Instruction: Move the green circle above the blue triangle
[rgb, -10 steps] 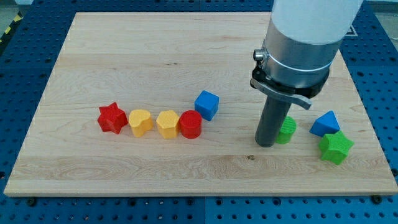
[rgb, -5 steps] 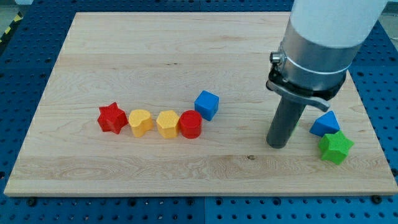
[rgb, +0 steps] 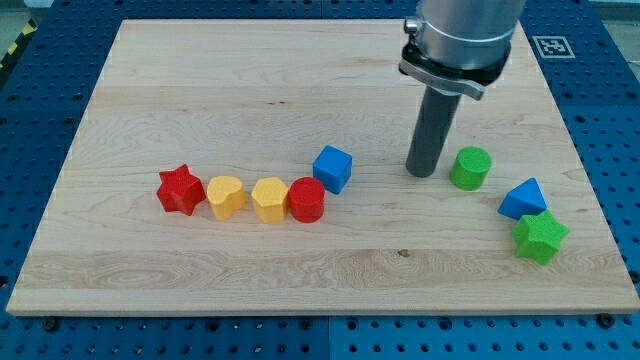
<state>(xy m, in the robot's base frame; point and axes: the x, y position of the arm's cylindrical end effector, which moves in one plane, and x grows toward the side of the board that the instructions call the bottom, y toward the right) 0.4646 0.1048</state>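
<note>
The green circle (rgb: 470, 167) lies on the wooden board at the view's right, up and to the left of the blue triangle (rgb: 523, 199). A gap separates the two. My tip (rgb: 421, 172) rests on the board just left of the green circle, close to it, with a narrow gap. The green star (rgb: 540, 238) sits directly below the blue triangle, touching it.
A blue cube (rgb: 333, 168) sits left of my tip. A row runs left from it: red circle (rgb: 306, 200), yellow hexagon (rgb: 269, 198), yellow heart (rgb: 226, 196), red star (rgb: 181, 190). The board's right edge (rgb: 590, 170) is near the triangle.
The green circle has moved up the view, from level with the blue triangle to above and left of it. My tip has moved up and slightly left.
</note>
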